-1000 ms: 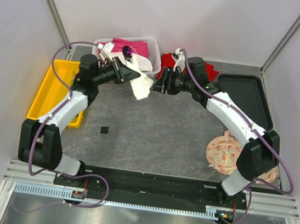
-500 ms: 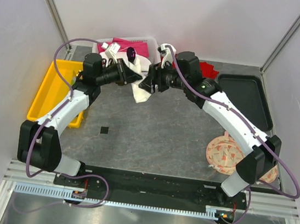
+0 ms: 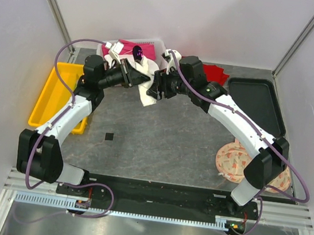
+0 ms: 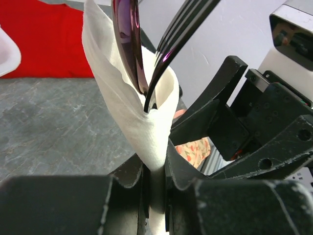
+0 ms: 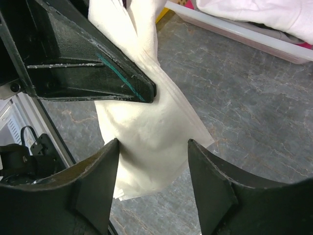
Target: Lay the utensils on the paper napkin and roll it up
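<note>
My left gripper (image 3: 144,79) is shut on the paper napkin (image 3: 146,95) and holds it in the air in front of the white bin. In the left wrist view the off-white napkin (image 4: 145,122) is wrapped round a shiny purple spoon (image 4: 128,39) and fork (image 4: 180,25), clamped between my left gripper's (image 4: 155,172) jaws. The purple ends stick up in the top view (image 3: 135,51). My right gripper (image 3: 153,88) is open; in its wrist view its jaws (image 5: 152,143) stand either side of the napkin's hanging lower part (image 5: 152,137). No green or blue utensils show.
A white bin (image 3: 164,53) with pink and white fabric stands at the back. A yellow bin (image 3: 50,95) is at the left, a red cloth (image 3: 216,74) and a black tray (image 3: 257,102) at the right, a patterned cloth item by the right arm.
My right gripper has moved left, up to the hanging napkin and close to the left gripper. The left gripper has kept hold of the napkin bundle and shifted slightly.
</note>
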